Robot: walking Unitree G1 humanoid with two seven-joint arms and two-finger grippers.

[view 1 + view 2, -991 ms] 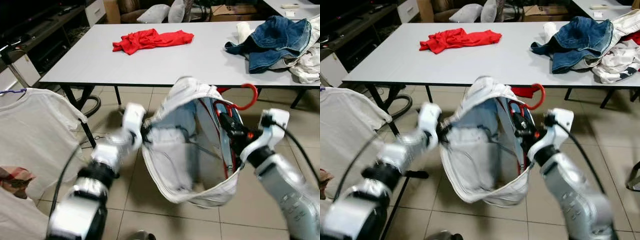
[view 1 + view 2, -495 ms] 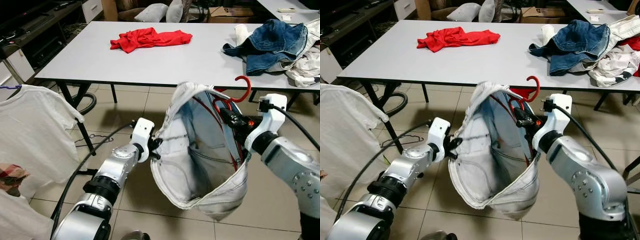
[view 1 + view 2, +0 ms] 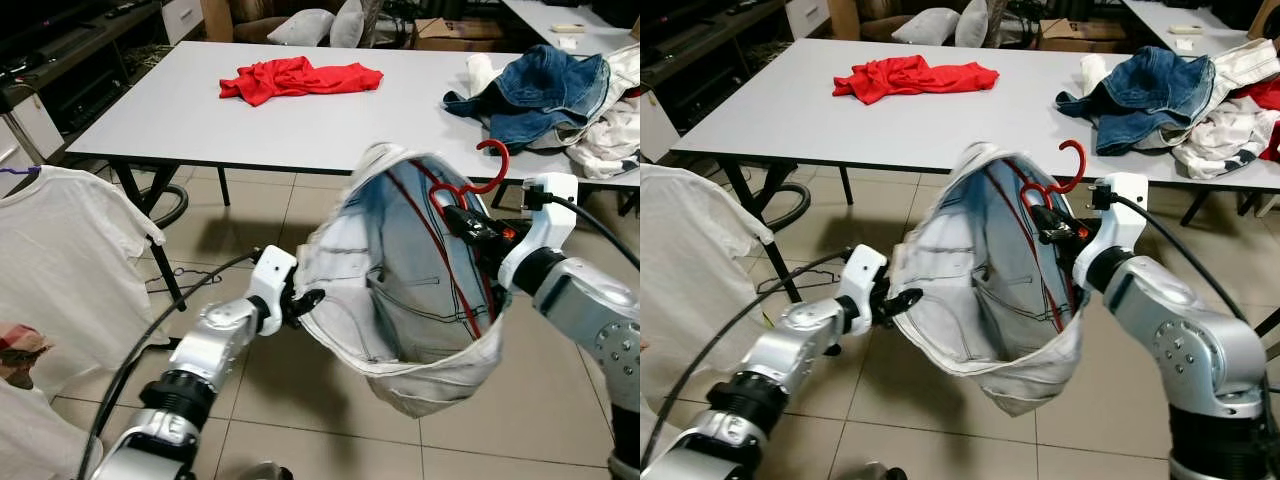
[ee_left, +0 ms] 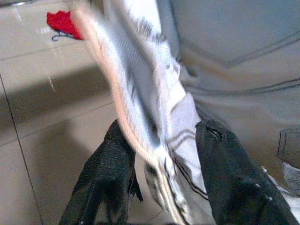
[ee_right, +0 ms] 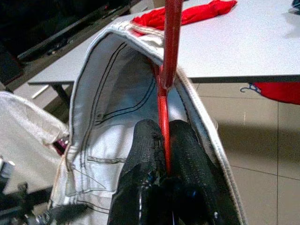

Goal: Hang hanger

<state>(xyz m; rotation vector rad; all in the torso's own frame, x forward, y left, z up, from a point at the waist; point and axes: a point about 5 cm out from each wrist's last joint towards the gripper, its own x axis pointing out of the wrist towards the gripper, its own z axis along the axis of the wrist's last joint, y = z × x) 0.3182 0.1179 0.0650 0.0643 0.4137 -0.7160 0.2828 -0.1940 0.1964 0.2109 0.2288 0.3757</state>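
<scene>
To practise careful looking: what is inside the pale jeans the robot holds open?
Inside the jeans runs a red hanger, gripped by the right gripper; its hook rises above the waistband. The left gripper is open around the waistband's edge. The cloth covers the hanger's lower end.

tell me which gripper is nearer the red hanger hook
Right. The right gripper is shut on the red hanger just below its hook; the left gripper is open around the pale denim garment's opposite edge, lower down and farther away.
</scene>
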